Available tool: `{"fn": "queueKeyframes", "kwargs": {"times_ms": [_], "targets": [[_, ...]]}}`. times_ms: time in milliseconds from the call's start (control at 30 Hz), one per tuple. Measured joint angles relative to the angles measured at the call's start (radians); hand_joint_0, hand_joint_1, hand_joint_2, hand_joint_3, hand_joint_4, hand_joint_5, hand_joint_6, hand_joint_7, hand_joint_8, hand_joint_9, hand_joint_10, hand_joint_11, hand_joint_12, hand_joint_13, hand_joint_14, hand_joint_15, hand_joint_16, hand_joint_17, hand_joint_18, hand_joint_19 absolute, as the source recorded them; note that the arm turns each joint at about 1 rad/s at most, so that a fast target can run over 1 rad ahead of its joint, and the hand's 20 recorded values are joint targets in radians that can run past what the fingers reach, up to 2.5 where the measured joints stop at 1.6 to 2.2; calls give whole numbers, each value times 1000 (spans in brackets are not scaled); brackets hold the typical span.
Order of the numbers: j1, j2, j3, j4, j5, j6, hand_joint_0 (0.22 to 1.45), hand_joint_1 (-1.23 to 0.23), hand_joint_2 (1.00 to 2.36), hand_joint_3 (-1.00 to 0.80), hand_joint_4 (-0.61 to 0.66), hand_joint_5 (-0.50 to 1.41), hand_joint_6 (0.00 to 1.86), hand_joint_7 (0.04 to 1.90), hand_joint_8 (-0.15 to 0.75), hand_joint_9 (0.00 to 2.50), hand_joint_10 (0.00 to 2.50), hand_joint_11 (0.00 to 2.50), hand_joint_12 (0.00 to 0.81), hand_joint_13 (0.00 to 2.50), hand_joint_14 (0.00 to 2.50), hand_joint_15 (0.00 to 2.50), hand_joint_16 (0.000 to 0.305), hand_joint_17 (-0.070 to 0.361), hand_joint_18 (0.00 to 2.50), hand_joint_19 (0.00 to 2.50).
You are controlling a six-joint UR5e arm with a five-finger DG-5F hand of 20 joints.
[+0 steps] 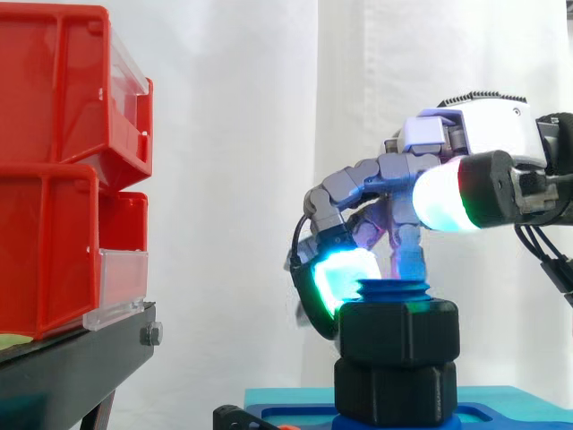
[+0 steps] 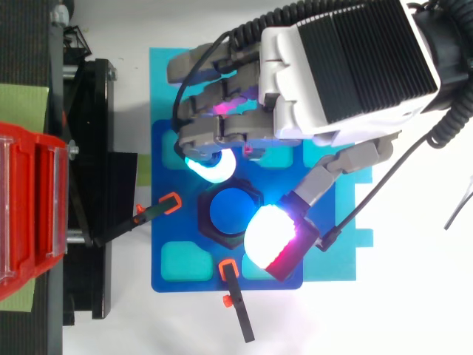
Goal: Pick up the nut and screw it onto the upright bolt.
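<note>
White curtain (image 1: 233,179) behind; black hexagonal nut (image 2: 207,222) round upright blue bolt (image 2: 230,213) on blue plate (image 2: 170,277); robot hand (image 2: 340,66) overhead from 1 o'clock, grip indiscernible; red bins (image 1: 54,179) at 9 o'clock edge.

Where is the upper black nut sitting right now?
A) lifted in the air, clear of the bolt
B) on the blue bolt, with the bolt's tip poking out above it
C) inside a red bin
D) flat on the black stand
B: in the side view the black nut sits round the blue bolt, whose tip rises just above it, and the top view shows the bolt's blue end inside the nut's hole.
</note>
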Motion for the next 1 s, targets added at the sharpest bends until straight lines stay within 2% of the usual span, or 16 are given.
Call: {"fn": "queueKeyframes", "kwargs": {"times_ms": [67, 133, 333, 567, 800, 833, 867, 933, 1000], "targets": [[-3, 0, 0, -4, -4, 0, 539, -318, 1000, -500, 121, 84, 502, 1373, 243, 1509, 0, 10, 192, 831, 0, 0, 18, 41, 536, 0], [-4, 0, 0, -4, -7, 0, 536, -305, 1000, -500, 137, 48, 504, 1266, 265, 1358, 1, 0, 212, 764, 0, 0, 20, 45, 471, 0], [-6, 0, 7, -1, -10, 1, 526, -284, 1000, -500, 260, -53, 504, 965, 285, 1219, 1, 0, 245, 674, 0, 0, 25, 56, 386, 0], [-15, 0, 40, -16, -24, 0, 499, -268, 1000, -500, 169, -175, 502, 705, 268, 885, 0, 0, 297, 463, 0, 0, 35, 78, 205, 0], [-27, 0, 47, -18, -43, 0, 490, -261, 1000, -500, 138, -195, 501, 620, 237, 678, 0, 0, 312, 274, 0, 0, 39, 88, 9, 0], [-27, 0, 47, -16, -45, 0, 487, -256, 1000, -500, 133, -197, 501, 615, 237, 629, 0, 0, 317, 167, 0, 0, 41, 92, 0, 0], [-27, 0, 47, -14, -46, 0, 482, -228, 1000, -500, 122, -204, 501, 622, 228, 451, 0, 0, 337, 0, 0, 0, 46, 103, 0, 0], [-23, 0, 47, -9, -45, -1, 473, -217, 1000, -500, 112, -211, 501, 616, 203, 243, 0, 0, 331, 0, 0, 0, 48, 108, 0, 0], [-17, 0, 45, -5, -42, -1, 466, -206, 1000, -500, 105, -214, 501, 614, 193, 153, 0, 0, 329, 0, 0, 0, 49, 111, 0, 0]]}}
